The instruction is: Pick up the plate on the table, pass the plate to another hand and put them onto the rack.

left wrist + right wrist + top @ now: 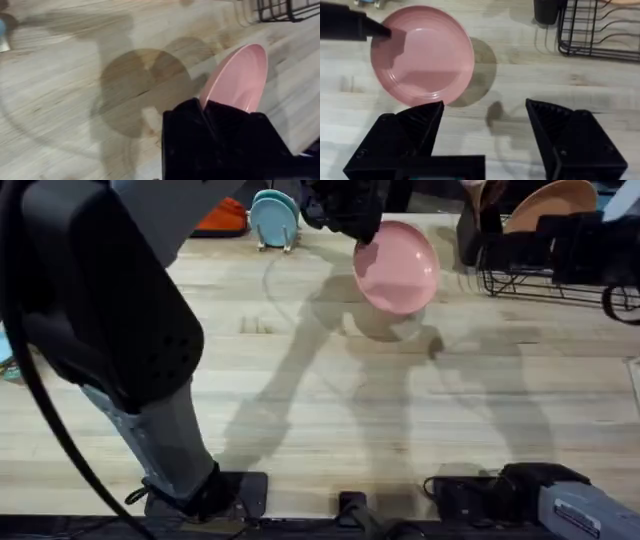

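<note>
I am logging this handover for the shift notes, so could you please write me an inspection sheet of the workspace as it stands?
Surface: light wooden plank table, bare in the middle, shadows across it.
Job's things: round glossy pink plate lifted off the table, tilted, its shadow beneath; black wire dish rack at the far right, a peach-orange plate behind it.
Clutter: light-blue plates on a small stand at the far edge; an orange object beside them.
Grippers: left gripper shut on the plate's rim; right gripper open, facing the plate, not touching.
Cables: black cable along the left arm.
Surroundings: nothing seen.
</note>
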